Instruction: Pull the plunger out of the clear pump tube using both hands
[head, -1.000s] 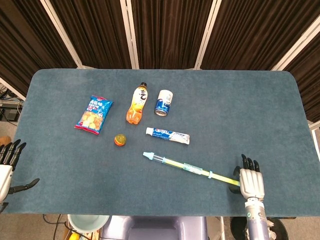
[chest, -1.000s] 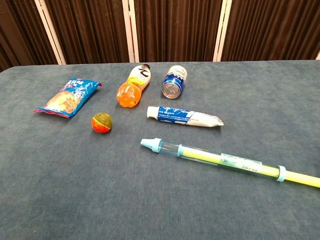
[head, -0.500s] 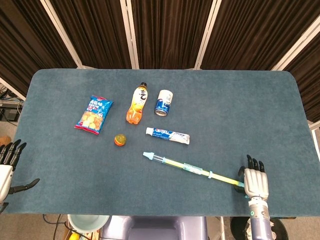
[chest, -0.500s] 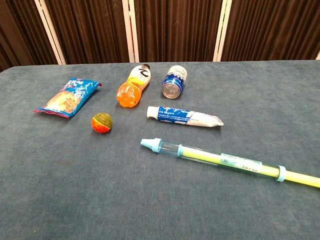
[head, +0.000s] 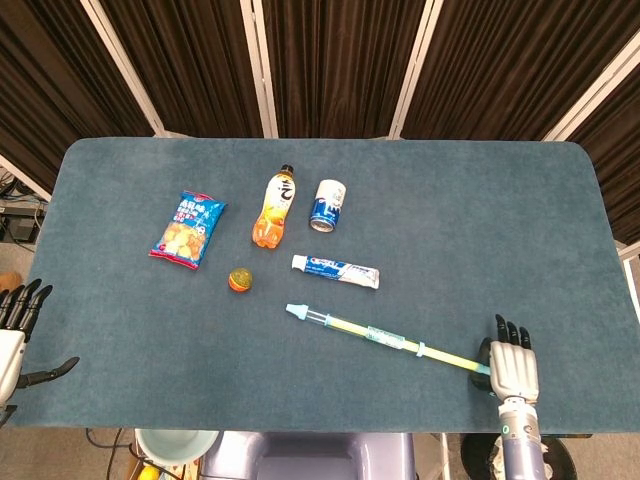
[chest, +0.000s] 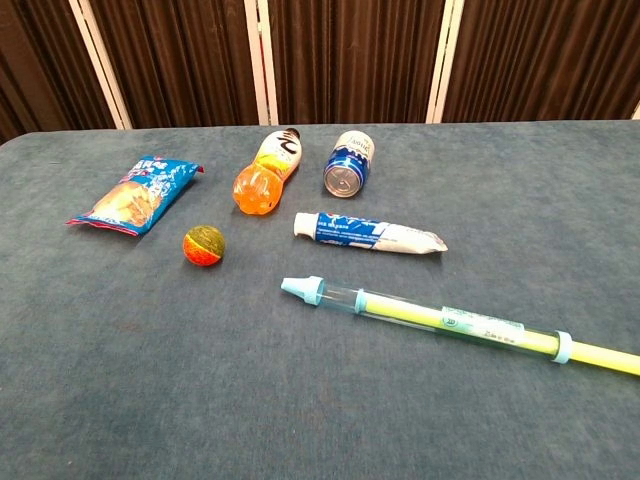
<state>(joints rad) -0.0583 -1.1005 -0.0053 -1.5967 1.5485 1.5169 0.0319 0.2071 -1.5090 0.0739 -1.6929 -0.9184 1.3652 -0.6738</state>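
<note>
Right hand eased back along the plunger rod; nothing gripped yet.

Over the last second the right hand (head: 512, 364), lower right of the head view, slid rightward to the yellow plunger's (head: 448, 356) tip, fingers partly bent, holding nothing. Left hand (head: 12, 335) idle at lower left, fingers spread, empty. Pump tube (head: 352, 330) lies diagonally at lower centre, plunger mostly seated; judged: pull not begun. Toothpaste tube (chest: 368, 232), can (chest: 346, 164), bottle (chest: 265, 172), snack bag (chest: 138, 193) carry print too small to read.
</note>
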